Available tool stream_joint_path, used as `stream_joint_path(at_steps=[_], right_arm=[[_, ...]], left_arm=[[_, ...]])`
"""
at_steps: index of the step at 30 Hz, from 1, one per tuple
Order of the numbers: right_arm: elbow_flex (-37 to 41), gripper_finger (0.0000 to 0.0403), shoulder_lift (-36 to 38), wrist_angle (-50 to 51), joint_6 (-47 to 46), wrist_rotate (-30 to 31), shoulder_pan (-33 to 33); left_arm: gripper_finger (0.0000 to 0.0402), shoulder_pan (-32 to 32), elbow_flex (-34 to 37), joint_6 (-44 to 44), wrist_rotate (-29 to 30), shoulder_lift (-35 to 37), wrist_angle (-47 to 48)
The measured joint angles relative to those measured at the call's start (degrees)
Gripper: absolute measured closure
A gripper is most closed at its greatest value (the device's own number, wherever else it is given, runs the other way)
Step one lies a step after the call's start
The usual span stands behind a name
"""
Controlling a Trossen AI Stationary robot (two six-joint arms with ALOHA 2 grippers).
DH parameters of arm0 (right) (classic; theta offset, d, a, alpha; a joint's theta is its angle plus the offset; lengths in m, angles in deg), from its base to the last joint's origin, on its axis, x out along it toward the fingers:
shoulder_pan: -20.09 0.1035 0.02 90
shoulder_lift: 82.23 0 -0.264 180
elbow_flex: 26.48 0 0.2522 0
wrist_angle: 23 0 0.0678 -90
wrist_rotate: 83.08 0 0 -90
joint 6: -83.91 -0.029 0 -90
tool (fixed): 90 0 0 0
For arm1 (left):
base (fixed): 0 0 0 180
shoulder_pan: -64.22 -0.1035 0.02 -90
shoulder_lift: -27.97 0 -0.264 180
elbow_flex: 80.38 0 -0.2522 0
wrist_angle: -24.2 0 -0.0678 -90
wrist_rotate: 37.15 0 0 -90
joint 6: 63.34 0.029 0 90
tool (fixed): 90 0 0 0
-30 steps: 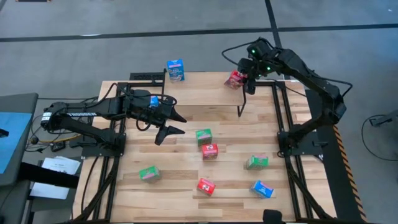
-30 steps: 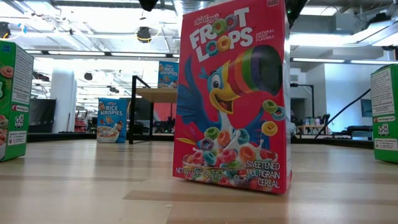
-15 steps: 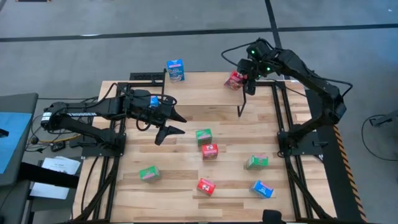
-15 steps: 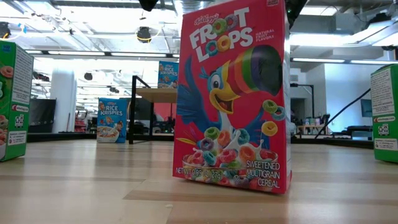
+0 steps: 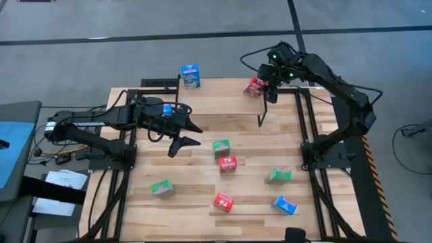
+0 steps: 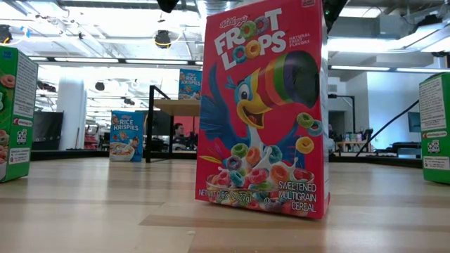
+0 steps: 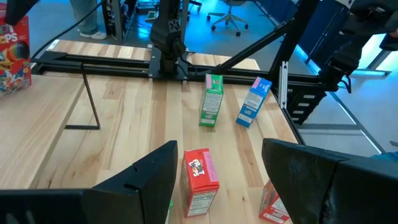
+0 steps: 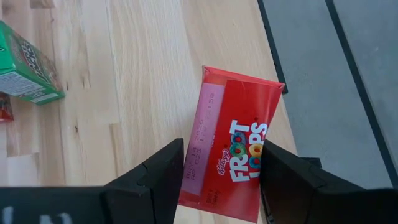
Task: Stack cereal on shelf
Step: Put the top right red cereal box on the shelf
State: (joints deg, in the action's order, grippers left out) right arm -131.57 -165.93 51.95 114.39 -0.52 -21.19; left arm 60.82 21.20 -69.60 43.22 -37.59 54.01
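Holding a red Froot Loops box (image 8: 231, 146) between its closed-on jaws at the bench's far edge beside the shelf (image 5: 223, 84), the right gripper (image 5: 264, 84) seems mid-placement and must next set it down, while the left gripper (image 5: 183, 133) hovers partly open and empty mid-bench.

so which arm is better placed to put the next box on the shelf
Right. The right gripper already holds a red box at the table's far edge; the left gripper is open and empty over mid-table.

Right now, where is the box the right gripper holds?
High view: the red box sits in the right gripper over the shelf's far right end.
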Motion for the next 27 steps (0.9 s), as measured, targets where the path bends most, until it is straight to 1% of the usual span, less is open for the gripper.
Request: stream_joint_path(at_steps=[17,22,27], right_arm=[[0.0,0.0181,0.0,-2.9,-0.4,0.0,0.0],[0.0,0.0162,0.0,-3.5,-1.8,1.6,0.0],[0.0,0.0143,0.0,-3.5,-1.5,1.7,0.0]], left_arm=[[0.0178,0.0,0.0,0.0,0.0,0.0,0.0],[0.0178,0.0,0.0,-0.5,0.0,0.0,0.0],[0.0178,0.0,0.0,-0.5,0.0,0.0,0.0]])
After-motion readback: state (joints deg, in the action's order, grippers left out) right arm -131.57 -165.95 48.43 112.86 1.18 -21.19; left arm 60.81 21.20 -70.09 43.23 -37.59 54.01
